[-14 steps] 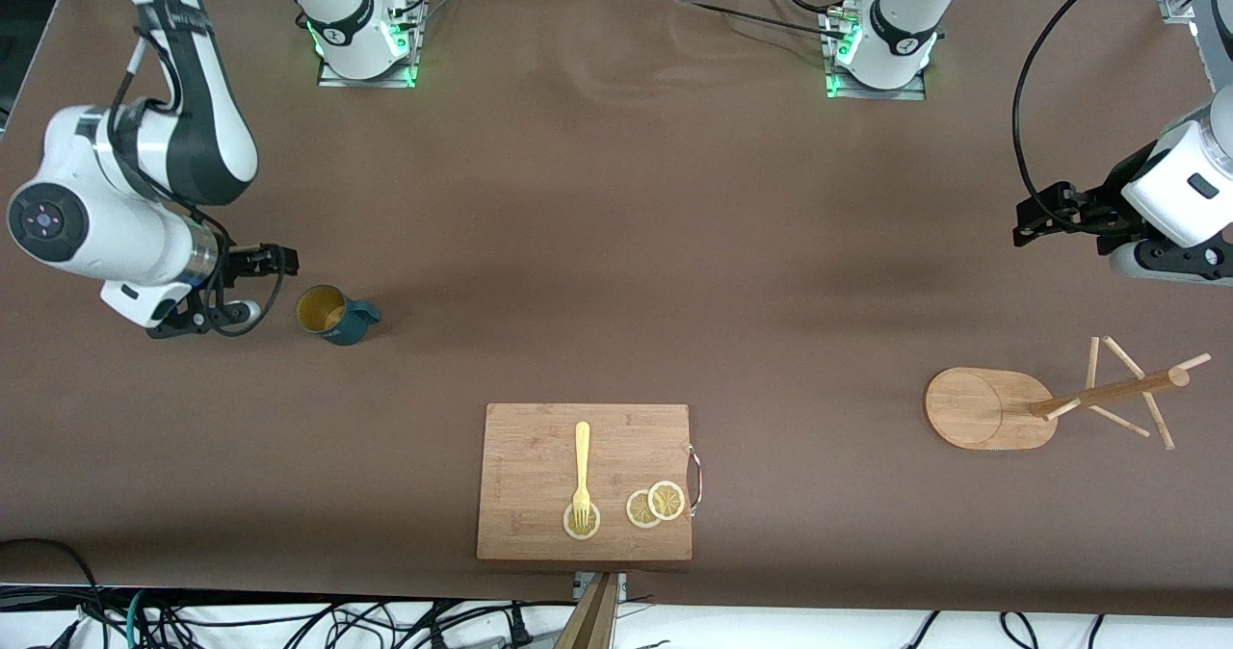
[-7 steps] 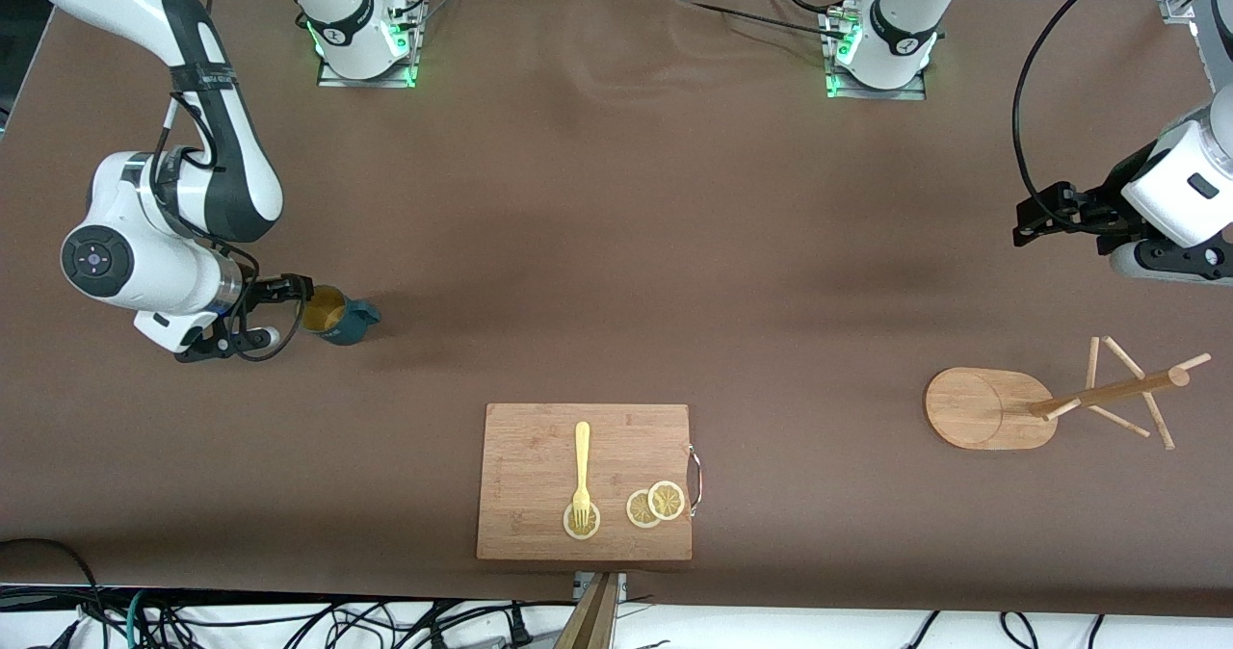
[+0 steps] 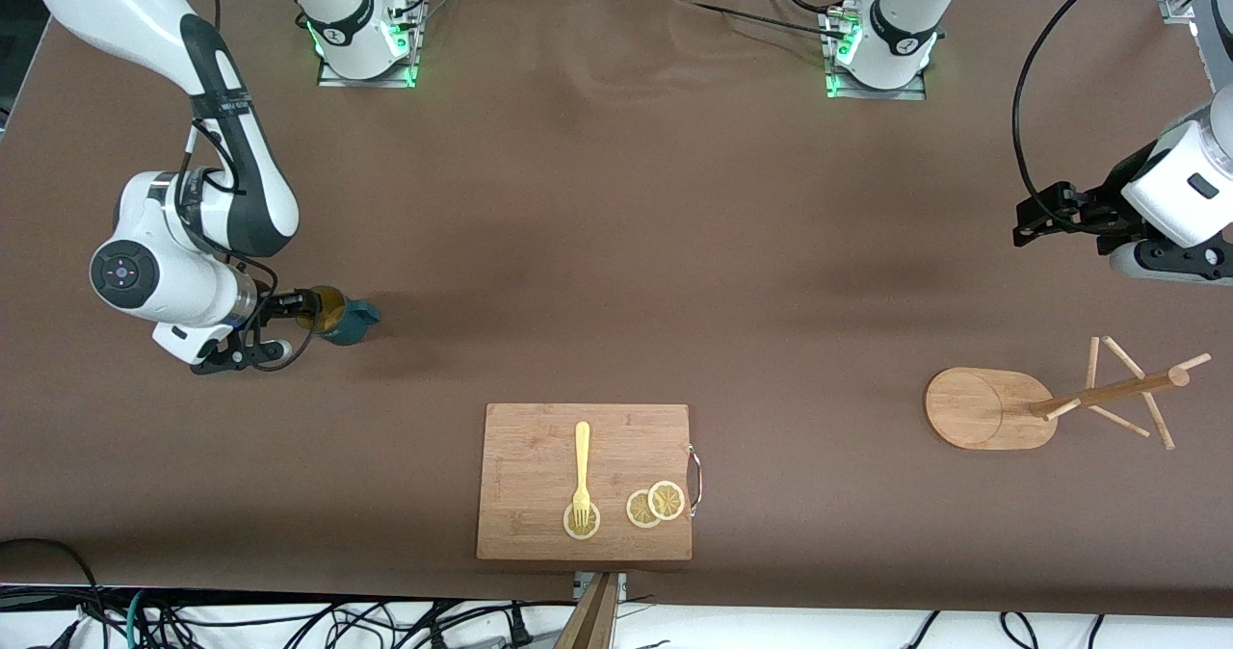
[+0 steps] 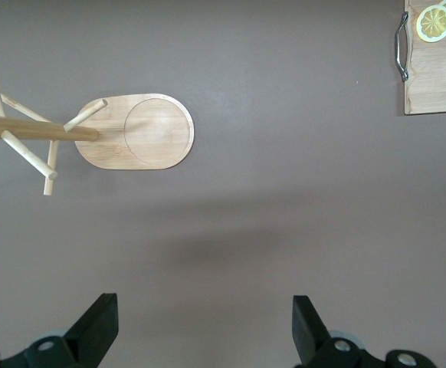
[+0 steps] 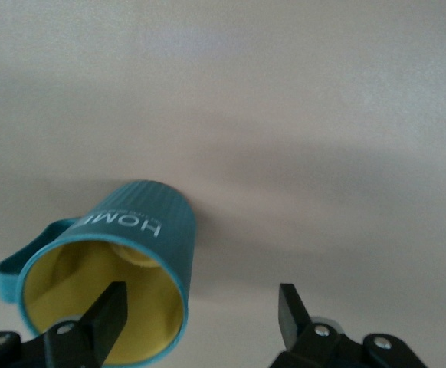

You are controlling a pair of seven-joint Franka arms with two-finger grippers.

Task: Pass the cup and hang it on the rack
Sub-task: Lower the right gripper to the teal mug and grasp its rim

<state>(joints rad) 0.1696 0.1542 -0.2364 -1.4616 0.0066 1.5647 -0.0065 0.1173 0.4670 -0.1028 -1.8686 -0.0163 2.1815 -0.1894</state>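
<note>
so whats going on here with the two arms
The right gripper is open at the cup, one finger inside the rim and the other outside its wall, not yet closed. The cup stands on the table toward the right arm's end. The left gripper waits open in the air by the rack, which holds nothing.

**Colours on the brown worktop**

The cup (image 3: 343,322) is dark teal with white lettering and a yellow inside. The rack (image 3: 992,408) is pale wood. A wooden cutting board (image 3: 539,456) carries a yellow fork (image 3: 581,471) and yellow-white lemon slices (image 3: 656,504). Both arms are white and black.
</note>
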